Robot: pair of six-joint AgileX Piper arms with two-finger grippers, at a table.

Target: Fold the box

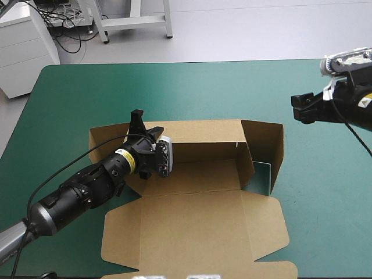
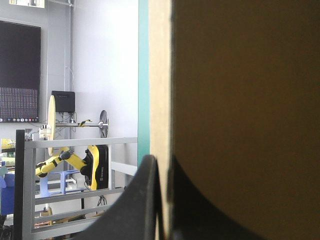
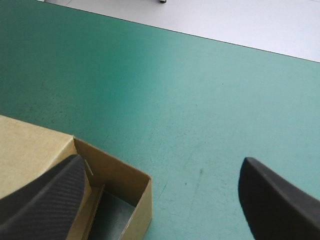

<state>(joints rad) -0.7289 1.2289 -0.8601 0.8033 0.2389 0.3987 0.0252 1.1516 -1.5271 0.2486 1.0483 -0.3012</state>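
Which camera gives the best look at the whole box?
The high view: it shows the entire box, walls raised and lid flat toward the near edge. The left wrist view shows only a wall edge pinched in the left claw; the right wrist view shows one corner by the open right claw.

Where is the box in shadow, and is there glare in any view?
Left wrist view: the box wall, pinched by the left gripper, is dark against the bright background. High view: even light, soft shadow inside the box's raised end. Right wrist view: no glare on the teal-green cover.
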